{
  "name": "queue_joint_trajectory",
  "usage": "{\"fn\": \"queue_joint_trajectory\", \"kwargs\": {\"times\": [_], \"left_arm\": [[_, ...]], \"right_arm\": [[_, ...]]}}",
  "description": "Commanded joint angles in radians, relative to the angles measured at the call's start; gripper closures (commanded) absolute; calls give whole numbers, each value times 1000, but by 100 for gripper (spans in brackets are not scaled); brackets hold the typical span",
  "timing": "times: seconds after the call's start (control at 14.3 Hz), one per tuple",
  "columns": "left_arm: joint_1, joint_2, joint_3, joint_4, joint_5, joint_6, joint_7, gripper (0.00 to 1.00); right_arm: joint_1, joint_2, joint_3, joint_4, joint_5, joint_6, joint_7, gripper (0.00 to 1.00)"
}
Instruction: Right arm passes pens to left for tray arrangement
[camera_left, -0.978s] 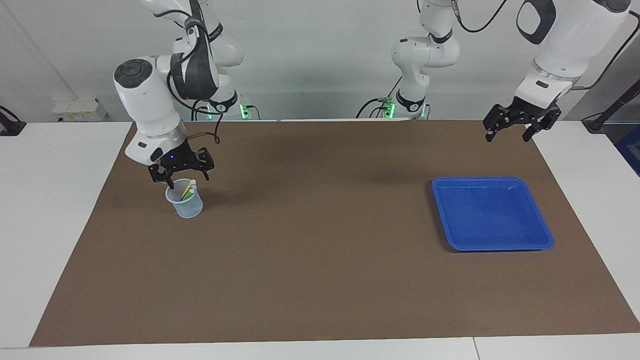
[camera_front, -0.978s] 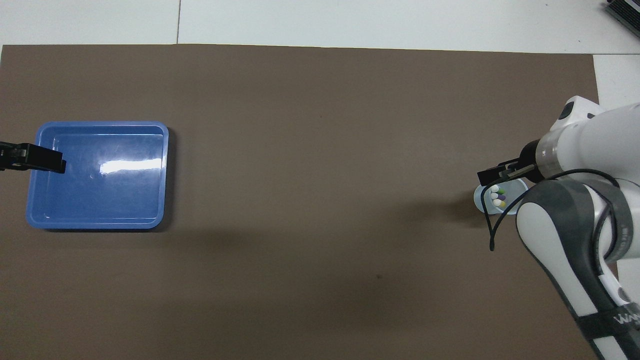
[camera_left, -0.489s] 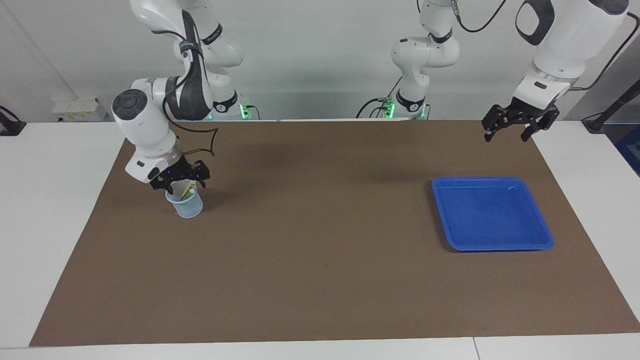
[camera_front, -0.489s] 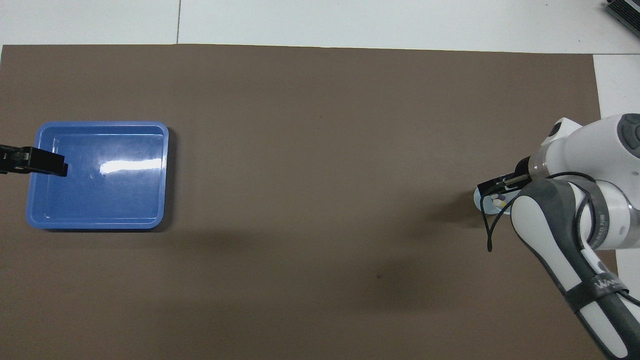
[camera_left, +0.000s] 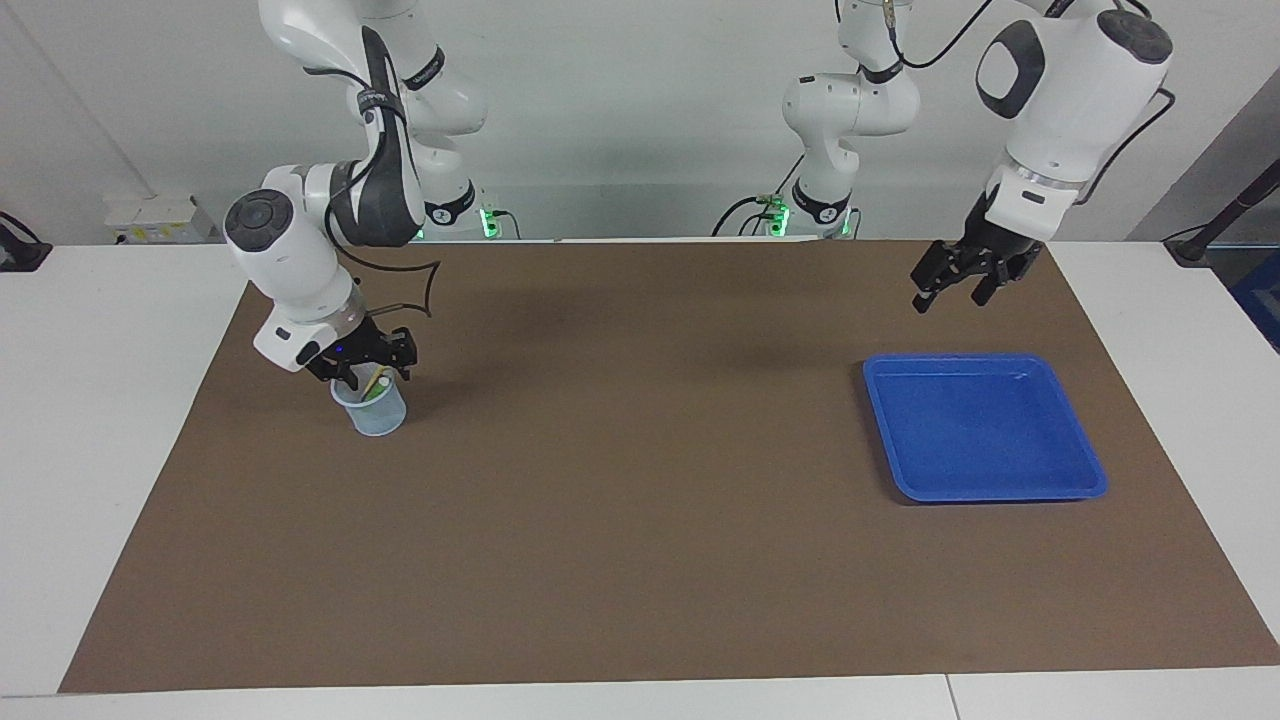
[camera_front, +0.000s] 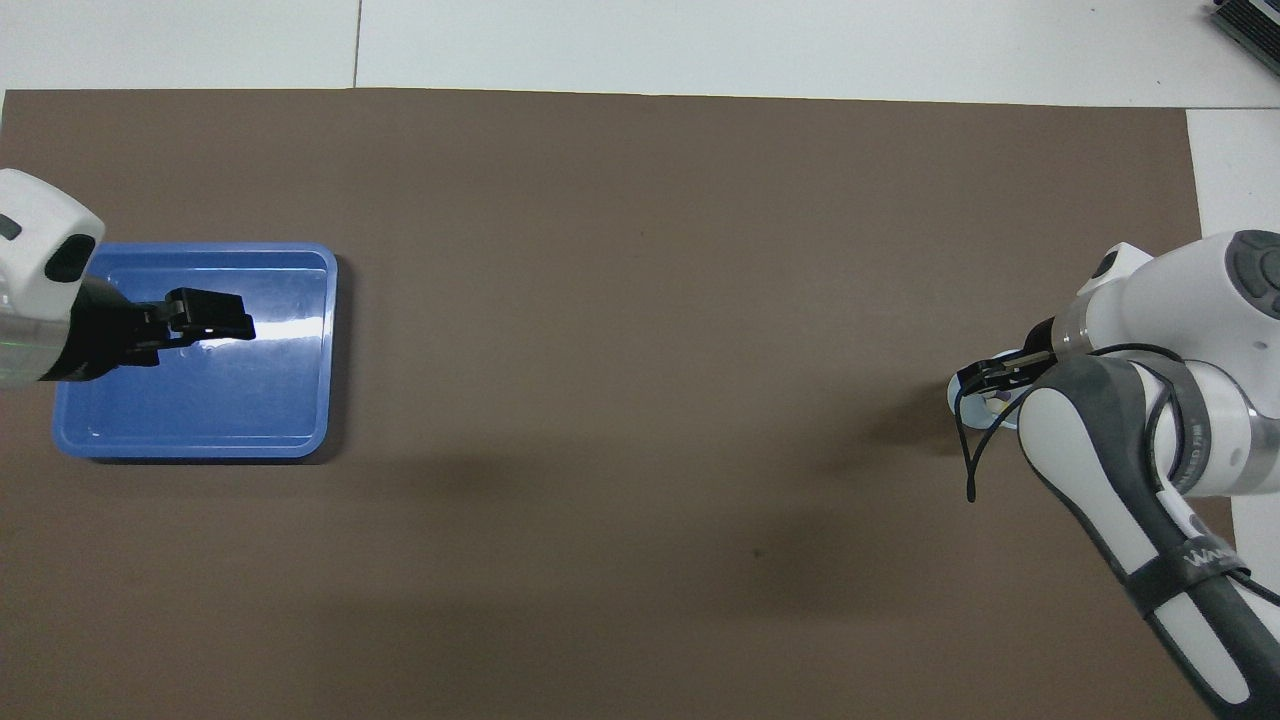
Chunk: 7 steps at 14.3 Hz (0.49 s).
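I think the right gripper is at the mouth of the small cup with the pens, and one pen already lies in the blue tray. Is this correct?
Not quite. The right gripper is at the cup with the pens, but the blue tray holds no pen; the facing view shows it bare.

A brown mat (camera_left: 640, 520) covers most of a white table (camera_left: 90, 420), whose top shows seams near the edge farthest from the robots. A plain pale wall (camera_left: 640, 110) rises past the robots' end of the table, evenly lit, with a white socket box (camera_left: 150, 220) low against it toward the right arm's end. Small green lights (camera_left: 488, 218) glow at the foot of the wall.
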Motion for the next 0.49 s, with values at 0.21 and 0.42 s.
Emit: {"fn": "queue_joint_trajectory", "kwargs": {"times": [0.21, 0.42], "left_arm": [[-120, -72, 11, -145, -106, 155, -214, 0], [-168, -86, 11, -184, -170, 209, -287, 0]], "right_arm": [[-10, 8, 7, -10, 13, 17, 11, 65], [-12, 10, 7, 1, 11, 0, 5, 100]]}}
